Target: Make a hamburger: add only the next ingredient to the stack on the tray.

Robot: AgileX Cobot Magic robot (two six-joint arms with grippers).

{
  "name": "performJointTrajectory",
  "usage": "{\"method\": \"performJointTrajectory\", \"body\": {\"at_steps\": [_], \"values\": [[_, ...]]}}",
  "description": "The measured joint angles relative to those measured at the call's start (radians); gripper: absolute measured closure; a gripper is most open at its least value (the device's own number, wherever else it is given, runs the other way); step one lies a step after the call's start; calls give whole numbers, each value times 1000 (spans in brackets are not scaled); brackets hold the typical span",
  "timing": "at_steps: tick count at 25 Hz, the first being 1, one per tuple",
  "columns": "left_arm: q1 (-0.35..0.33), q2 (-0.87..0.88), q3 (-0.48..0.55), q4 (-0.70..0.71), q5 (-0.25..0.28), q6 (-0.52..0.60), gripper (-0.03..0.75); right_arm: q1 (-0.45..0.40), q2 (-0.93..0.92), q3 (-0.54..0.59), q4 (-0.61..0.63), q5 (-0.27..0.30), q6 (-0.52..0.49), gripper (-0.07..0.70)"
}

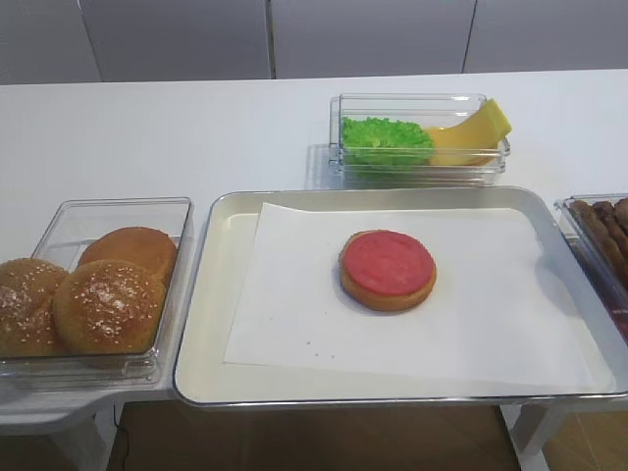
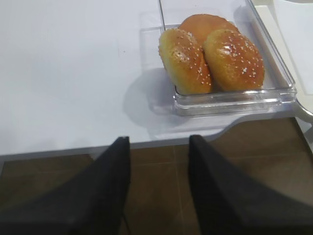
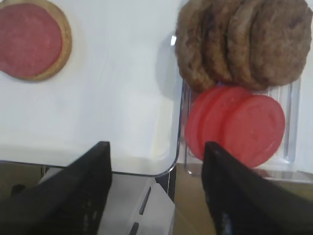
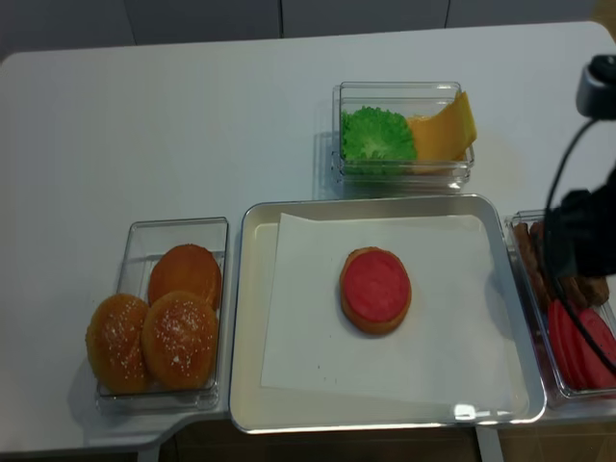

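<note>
On the cream tray (image 1: 211, 294) (image 4: 252, 318), a red-pink disc (image 1: 388, 263) (image 4: 375, 286) (image 3: 27, 39) lies flat on the round bun half (image 1: 389, 300) (image 3: 66, 44) over the white paper sheet (image 1: 294, 294). My right gripper (image 3: 156, 147) hangs open over the tray's near right corner (image 3: 166, 166), with nothing between its black fingers (image 3: 93, 186). Its arm (image 4: 577, 236) shows at the right edge of the overhead view. My left gripper (image 2: 159, 139) is open and empty over the table's front edge, short of the bun box.
A clear box at the right holds more red discs (image 3: 244, 127) (image 4: 577, 351) and brown patties (image 3: 244, 39). Sesame buns (image 2: 210, 58) (image 1: 108, 304) fill a clear box left of the tray. Behind the tray, another box holds green lettuce (image 1: 386, 140) and yellow cheese (image 1: 471, 137).
</note>
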Motion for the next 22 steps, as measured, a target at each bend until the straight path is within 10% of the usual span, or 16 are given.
{"method": "performJointTrajectory", "body": {"at_steps": [22], "values": [[0,0,0,0,0,0,416,0,-727,343,0,8,2,192]]}}
